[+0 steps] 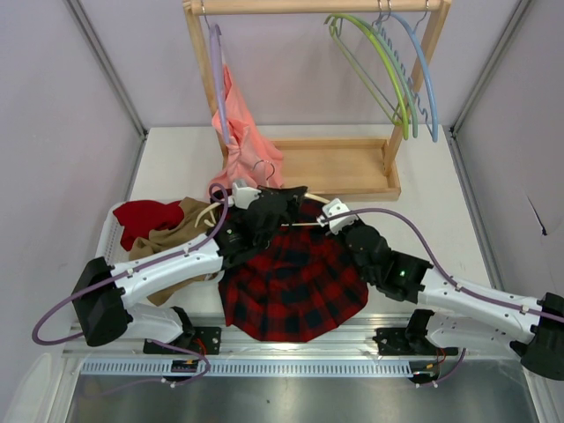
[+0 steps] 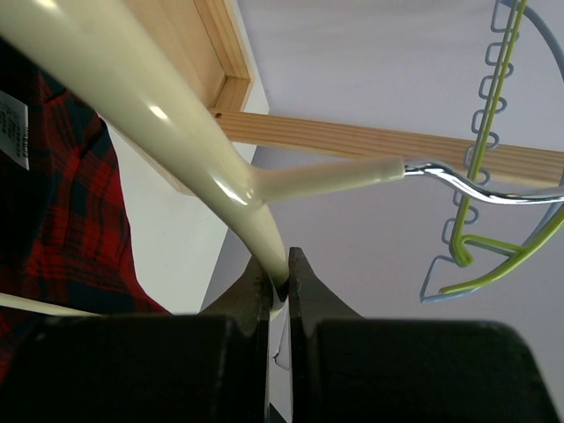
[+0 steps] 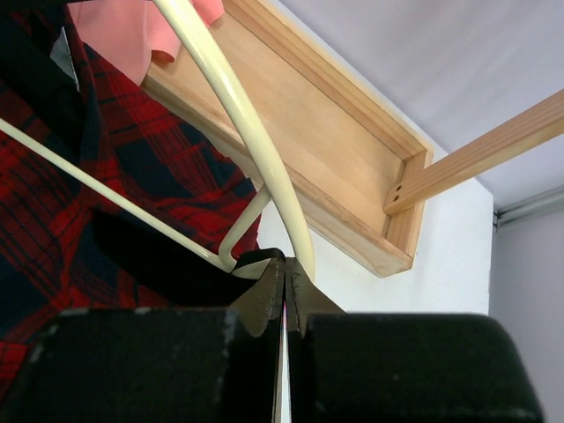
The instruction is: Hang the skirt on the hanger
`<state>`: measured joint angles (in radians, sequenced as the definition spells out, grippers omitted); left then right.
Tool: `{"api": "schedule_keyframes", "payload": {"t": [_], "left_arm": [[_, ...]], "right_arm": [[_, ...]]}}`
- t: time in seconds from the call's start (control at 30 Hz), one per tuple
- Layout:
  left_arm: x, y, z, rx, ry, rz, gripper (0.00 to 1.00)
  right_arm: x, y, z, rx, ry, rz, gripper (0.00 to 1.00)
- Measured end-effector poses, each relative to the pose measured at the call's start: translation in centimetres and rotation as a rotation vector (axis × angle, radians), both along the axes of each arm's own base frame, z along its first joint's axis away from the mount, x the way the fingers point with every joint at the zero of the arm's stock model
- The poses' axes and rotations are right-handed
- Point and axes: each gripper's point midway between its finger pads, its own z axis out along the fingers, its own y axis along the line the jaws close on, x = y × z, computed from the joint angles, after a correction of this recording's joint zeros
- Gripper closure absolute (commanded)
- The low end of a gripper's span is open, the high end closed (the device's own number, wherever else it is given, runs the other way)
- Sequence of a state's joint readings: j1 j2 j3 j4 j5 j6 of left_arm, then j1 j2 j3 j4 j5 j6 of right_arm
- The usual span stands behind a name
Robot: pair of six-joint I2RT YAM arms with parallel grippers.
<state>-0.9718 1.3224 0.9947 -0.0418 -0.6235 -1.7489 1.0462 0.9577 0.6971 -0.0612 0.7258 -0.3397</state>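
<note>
No words or numbers can be read anywhere. In the left wrist view, a small white tag (image 2: 12, 130) sits on the skirt (image 2: 70, 203) at about 9 o'clock. It has tiny dark print on it, but the letters are too small and blurry to make out.

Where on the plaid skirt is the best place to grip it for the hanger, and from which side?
Probably the dark waist edge of the skirt, from above on the far side: the skirt is held up, its waist by the cream hanger that the left gripper pinches, while the right gripper pinches the waist edge.
</note>
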Motion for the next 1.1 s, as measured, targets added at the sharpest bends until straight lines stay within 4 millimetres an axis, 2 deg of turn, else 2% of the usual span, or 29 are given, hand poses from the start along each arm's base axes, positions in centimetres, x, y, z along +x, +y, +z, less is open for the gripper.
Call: {"api": "schedule_keyframes", "payload": {"t": [0.47, 0.73, 1.1], "left_arm": [[-0.3, -0.4, 0.5, -0.035, -0.001, -0.054, 1.0], [-0.1, -0.1, 0.5, -0.042, -0.008, -0.056, 1.0], [0.1, 0.5, 0.5, -0.044, -0.005, -0.05, 1.0]], "right_arm": [[0.7, 0.9, 0.7, -0.151, -0.091, 0.047, 1.0], [0.6, 1.1, 0.8, -0.152, -0.097, 0.059, 1.0], [-0.4, 0.4, 0.7, -0.152, -0.071, 0.068, 1.0]]}}
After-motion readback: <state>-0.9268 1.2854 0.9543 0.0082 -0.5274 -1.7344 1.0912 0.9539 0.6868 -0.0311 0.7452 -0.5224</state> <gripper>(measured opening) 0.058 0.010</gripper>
